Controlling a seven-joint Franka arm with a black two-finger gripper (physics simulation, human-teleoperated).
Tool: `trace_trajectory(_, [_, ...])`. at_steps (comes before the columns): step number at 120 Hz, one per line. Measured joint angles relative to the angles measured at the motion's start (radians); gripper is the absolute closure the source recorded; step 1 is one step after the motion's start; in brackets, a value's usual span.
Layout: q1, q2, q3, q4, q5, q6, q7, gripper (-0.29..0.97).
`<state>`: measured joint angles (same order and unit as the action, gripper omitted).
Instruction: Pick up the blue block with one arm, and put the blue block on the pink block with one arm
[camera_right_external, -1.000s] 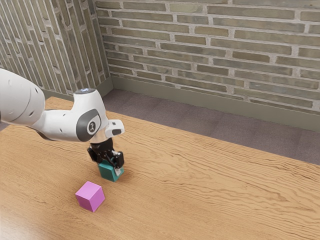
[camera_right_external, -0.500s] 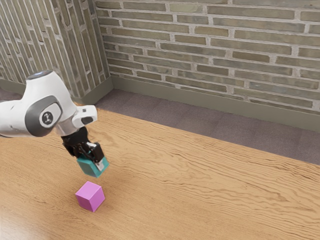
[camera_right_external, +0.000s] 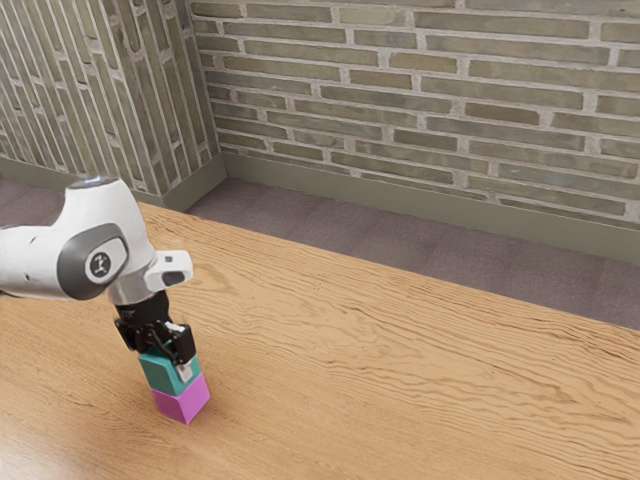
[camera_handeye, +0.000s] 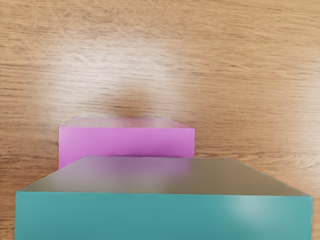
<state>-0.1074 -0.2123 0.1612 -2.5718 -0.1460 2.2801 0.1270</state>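
Half a second ago the pincer (camera_right_external: 165, 356) hung in the air above the desk (camera_right_external: 420, 380), carrying the blue block (camera_right_external: 163, 374) tilted and clear of the pink block (camera_right_external: 184, 401). A second ago it was further toward the exterior view's right, with the block low at the desk surface. Now the arm (camera_right_external: 88, 262) has come down and drawn toward the exterior view's left, and the blue block sits on top of the pink block, the two touching. The pink block lies where it lay before. The pincer's fingers are closed on the blue block from two sides and grip it near its top. The blue block is a teal-coloured cube, its side faces a flat blue-green; in the exterior view it stands nearly level, set a little toward that view's left on the pink block, so a strip of pink top shows beside it. In the wrist view the blue block (camera_handeye: 165, 215) lies just under the hand, its top face greyish and its near face teal, with the pink block (camera_handeye: 125, 142) showing beyond it on the wood-grain desk (camera_handeye: 210, 50).
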Motion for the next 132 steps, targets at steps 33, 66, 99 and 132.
trace_trajectory(33, [0.002, 0.002, 0.017, 0.003, 0.030, 0.014, -0.006, 0.28])
trace_trajectory(66, [-0.002, 0.008, 0.015, 0.005, 0.035, 0.023, -0.009, 0.15])
trace_trajectory(99, [-0.004, -0.018, 0.008, 0.014, 0.036, 0.027, -0.010, 0.04])
trace_trajectory(132, [0.002, -0.029, 0.001, 0.423, 0.103, -0.196, -0.009, 0.01])
